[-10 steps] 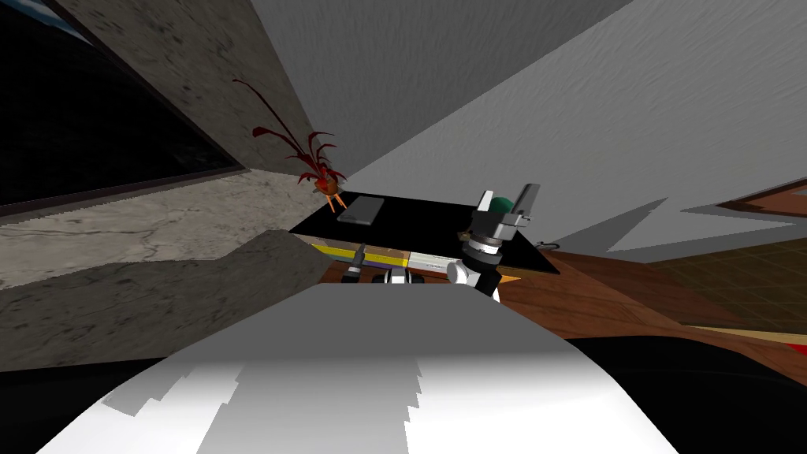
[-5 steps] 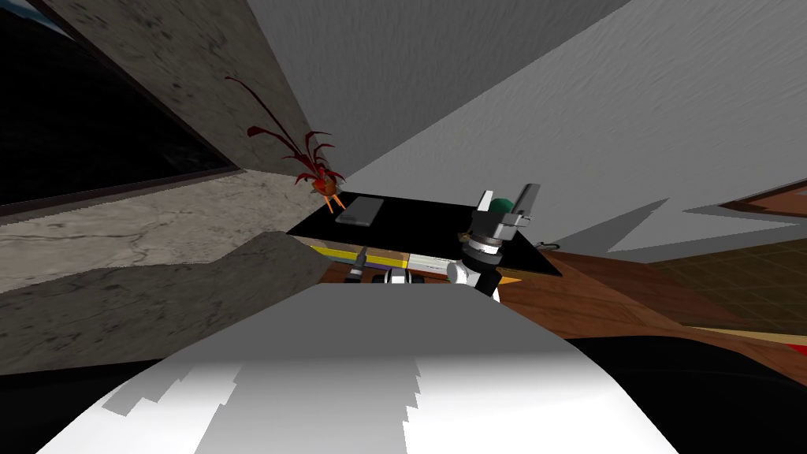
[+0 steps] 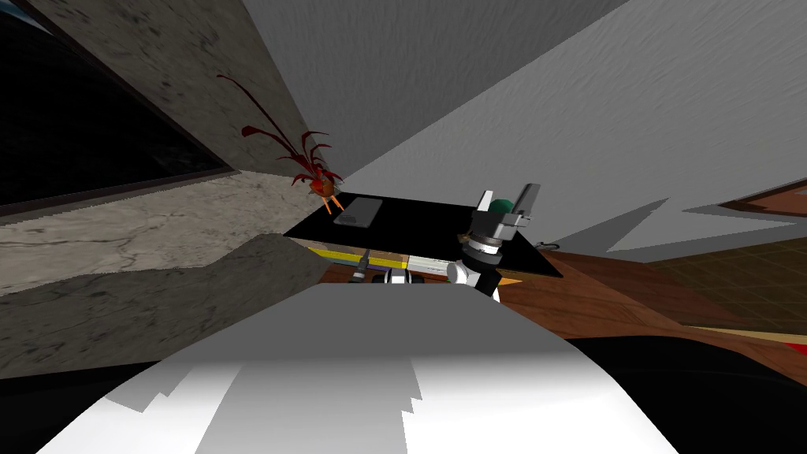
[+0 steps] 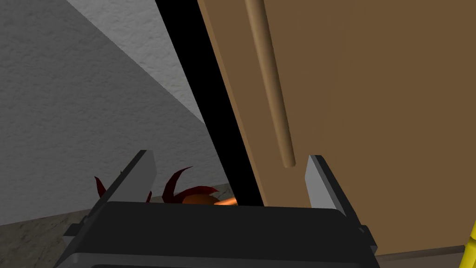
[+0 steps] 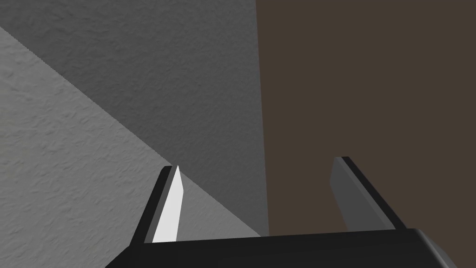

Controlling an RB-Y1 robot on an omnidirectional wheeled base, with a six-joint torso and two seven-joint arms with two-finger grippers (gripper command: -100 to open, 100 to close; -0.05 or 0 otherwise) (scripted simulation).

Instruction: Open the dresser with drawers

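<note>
The dresser [image 3: 425, 227] stands just ahead against the grey wall [image 3: 599, 126], its top black and its front brown. The left wrist view looks along one brown drawer front [image 4: 372, 116], which carries a round rod handle [image 4: 272, 83]. Whether that drawer is drawn out at all, and what lies in it, cannot be made out. A yellow and white band [image 3: 355, 254] shows under the top's front edge, too small to name. The left gripper [image 4: 230, 156] sits low at that front edge with its fingers spread wide. The handle's end lies between them, close to one finger, and is not gripped. At the top's far left corner stands a red spiky plant [image 3: 317, 181], with a flat grey slab [image 3: 358, 211] just beside it. The right gripper [image 3: 508, 197] hangs over the top's right side, fingers apart and empty, half hiding a green thing [image 3: 500, 207]. A brown wood floor [image 3: 599, 299] lies to the right, and mottled stone-grey surfaces [image 3: 158, 228] rise on the left.
</note>
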